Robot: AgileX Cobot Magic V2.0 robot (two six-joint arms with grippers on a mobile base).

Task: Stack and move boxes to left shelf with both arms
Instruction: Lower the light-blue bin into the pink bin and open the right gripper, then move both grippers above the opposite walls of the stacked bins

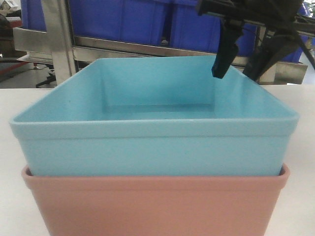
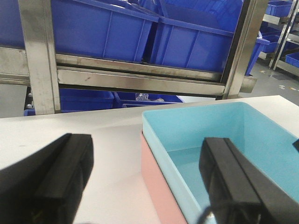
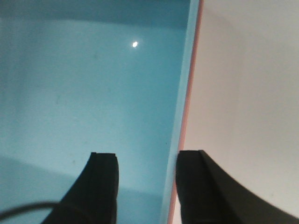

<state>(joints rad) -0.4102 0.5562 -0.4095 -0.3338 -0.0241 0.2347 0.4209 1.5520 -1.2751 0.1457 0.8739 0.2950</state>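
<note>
Firstly, stock. Blue bin (image 1: 152,147): nested in pink bin (image 1: 157,206), sitting proud of it with its rim well above the pink rim. The pair stood on the white table (image 1: 12,98), not yet lifted.

Left gripper (image 2: 145,158): spread wide, empty. It was held back from the stack, pointing nearly level, not astride the left walls.

Right gripper (image 3: 147,161): parted, empty, astride the right rim, with one finger inside the blue bin and one outside above the table. Contact with the wall could not be told for this gripper; the left one was clear.

Rack (image 2: 140,84): steel, behind the table, loaded with dark blue bins (image 2: 107,32). The target level was not identifiable.

Hazards, as judged:
- If the fingers closed too high they would likely pinch the blue wall alone, and a lift would draw it out of the pink bin.
- The smooth, thin plastic could slip or flex under a weak grip.
- Uneven rise between the arms would probably tilt the stack.
- A low carry could catch on the rack's steel bar.
</note>
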